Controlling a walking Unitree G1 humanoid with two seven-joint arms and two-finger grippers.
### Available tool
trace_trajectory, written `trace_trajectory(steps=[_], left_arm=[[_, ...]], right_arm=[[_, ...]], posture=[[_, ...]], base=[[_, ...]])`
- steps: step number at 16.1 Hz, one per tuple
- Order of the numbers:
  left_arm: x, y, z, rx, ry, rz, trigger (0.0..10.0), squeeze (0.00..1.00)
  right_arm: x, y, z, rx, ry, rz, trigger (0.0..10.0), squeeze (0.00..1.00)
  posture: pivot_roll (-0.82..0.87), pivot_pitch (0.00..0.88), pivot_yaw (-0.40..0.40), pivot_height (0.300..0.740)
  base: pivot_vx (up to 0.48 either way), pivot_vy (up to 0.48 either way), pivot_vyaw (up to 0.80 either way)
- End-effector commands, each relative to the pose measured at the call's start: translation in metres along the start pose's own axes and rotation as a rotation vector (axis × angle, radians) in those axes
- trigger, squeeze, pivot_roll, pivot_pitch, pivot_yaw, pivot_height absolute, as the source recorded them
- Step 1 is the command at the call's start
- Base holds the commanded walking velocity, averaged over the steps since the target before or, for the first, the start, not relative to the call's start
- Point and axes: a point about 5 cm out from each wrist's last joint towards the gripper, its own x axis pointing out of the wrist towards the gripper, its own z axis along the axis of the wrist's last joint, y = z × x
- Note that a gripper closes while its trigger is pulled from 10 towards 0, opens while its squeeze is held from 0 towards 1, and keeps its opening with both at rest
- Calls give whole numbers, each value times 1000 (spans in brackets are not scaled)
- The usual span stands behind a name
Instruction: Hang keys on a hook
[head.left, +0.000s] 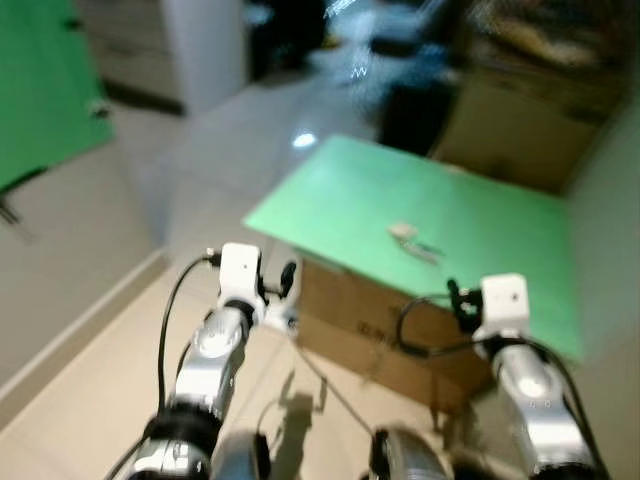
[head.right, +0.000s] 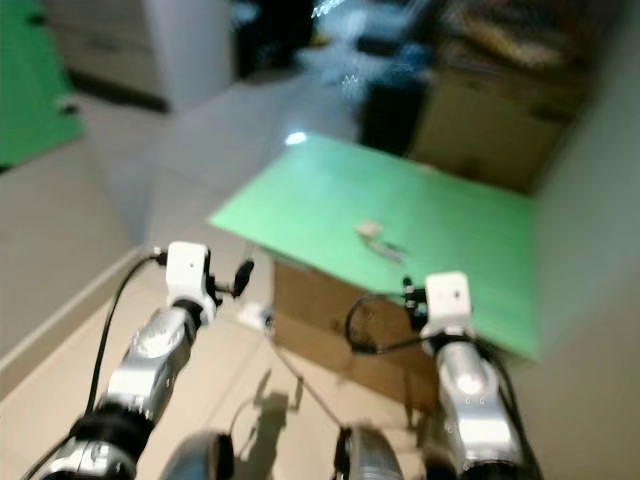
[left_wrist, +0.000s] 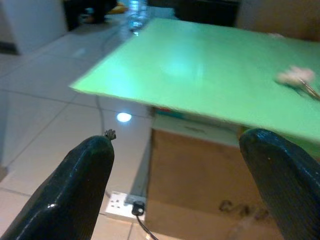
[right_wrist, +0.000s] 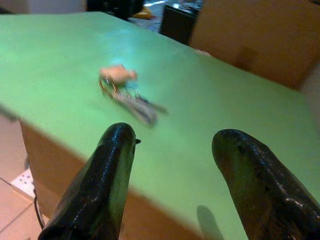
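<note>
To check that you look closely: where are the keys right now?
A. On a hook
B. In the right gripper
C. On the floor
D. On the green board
D: the keys lie on the green board, ahead of the open right gripper.

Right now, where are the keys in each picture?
Left eye view: the keys lie near the middle of the green board, ahead of both arms.
Right eye view: the keys lie mid-board, between the two arms.
Left wrist view: a blurry bunch far across the board.
Right wrist view: the keys lie just beyond the open right gripper.
Shared landmark: the green board on the cardboard box.
</note>
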Motion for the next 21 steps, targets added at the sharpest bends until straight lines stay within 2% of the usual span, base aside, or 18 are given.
trace_trajectory(steps=[1,5,7,9,10,12,16,21], left_arm=[[5,1,9,-2,-29,8,10000,0],[8,-4,10,29,-53,-39,10000,0],[9,-5,12,-10,-71,-50,10000,0],[9,-4,18,-57,-139,-42,10000,0],[8,-5,20,-74,-156,-48,10000,0],[6,-8,24,-94,-216,-61,10000,0],[6,-13,25,-94,-235,-87,10000,0],[6,-16,24,-100,-234,-100,10000,0]], right_arm=[[0,-6,6,-17,-28,-20,10000,0],[-5,-7,5,-23,-33,-38,10000,0],[-5,-8,5,-32,-39,-52,10000,0],[-7,-12,9,-66,-69,-73,10000,0],[-10,-16,18,-61,-144,-99,10000,0],[-13,-21,30,-84,-218,-136,10000,0],[-14,-20,34,-89,-253,-131,10000,0],[-16,-20,31,-89,-241,-132,10000,0]], posture=[[-81,0,-20,624],[-99,0,-9,624],[-106,0,-7,624],[-109,0,-7,624],[-115,0,-7,624],[-119,0,-2,642],[-120,0,-1,672],[-127,0,1,715]], base=[[0,0,0],[0,0,0],[0,0,0],[289,0,0],[412,0,0],[452,0,-200],[480,0,0],[480,0,-80]])
